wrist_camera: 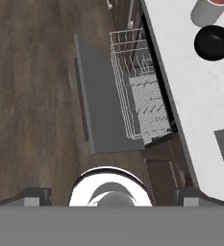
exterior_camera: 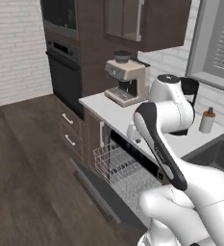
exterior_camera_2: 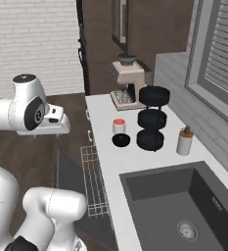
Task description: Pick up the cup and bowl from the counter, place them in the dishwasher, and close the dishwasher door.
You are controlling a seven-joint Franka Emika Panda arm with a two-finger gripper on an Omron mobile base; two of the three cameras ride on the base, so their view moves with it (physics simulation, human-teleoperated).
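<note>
The white cup [exterior_camera_2: 119,126] [wrist_camera: 209,10] with a red inside stands on the pale counter [exterior_camera_2: 105,112] [wrist_camera: 200,96]. The black bowl [exterior_camera_2: 121,140] [wrist_camera: 214,42] sits right beside it, nearer the sink. Below the counter edge the dishwasher door [exterior_camera: 104,192] [wrist_camera: 101,105] lies dropped open. The wire rack [exterior_camera: 120,168] [exterior_camera_2: 93,181] [wrist_camera: 140,96] is pulled out over it. My gripper [wrist_camera: 111,196] hangs high above the floor and the open door, well short of the cup and bowl. It is open with nothing between its fingers. In the left base view my arm hides the cup and bowl.
A coffee machine [exterior_camera: 127,81] [exterior_camera_2: 127,81] stands at the counter's far end. A black three-tier stand [exterior_camera_2: 152,117] and a dispenser bottle [exterior_camera_2: 185,141] sit behind the bowl. The dark sink [exterior_camera_2: 184,206] is nearer. A black wall oven [exterior_camera: 63,72] and brown drawers [exterior_camera: 68,129] lie beyond the dishwasher.
</note>
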